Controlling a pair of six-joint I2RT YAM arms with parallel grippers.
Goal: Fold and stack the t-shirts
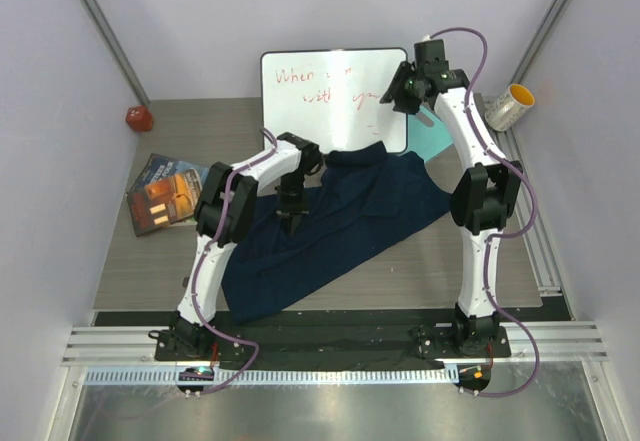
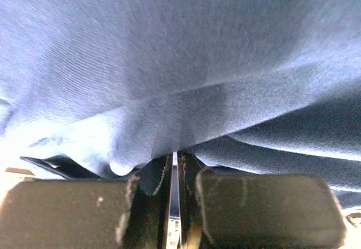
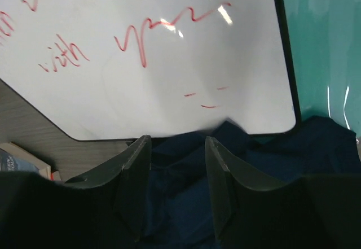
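Top external view shows me the left gripper [image 1: 292, 223] pointing down onto the dark navy t-shirt [image 1: 350, 211], which lies rumpled and spread out on the table [image 1: 480, 261], reaching out from that gripper on every side. On the left wrist camera the left gripper [image 2: 176, 164] has its two fingers [image 2: 67, 212] drawn almost together, and a fold of the t-shirt [image 2: 180, 62] is pinched in the thin slot between them; cloth fills everything beyond the fingertips.

My right gripper [image 1: 398, 91] is raised off the cloth, by the right edge of the whiteboard [image 1: 320, 91]. On its wrist camera the right gripper [image 3: 177, 142] stands parted with nothing between the fingers [image 3: 132, 175]. Past its tips I see the whiteboard [image 3: 141, 34] with red writing, and the t-shirt [image 3: 316, 147] overlaps that board's near edge. A teal board [image 3: 321, 46] lies to the right of the fingers, and a book [image 3: 17, 158] shows at their left.
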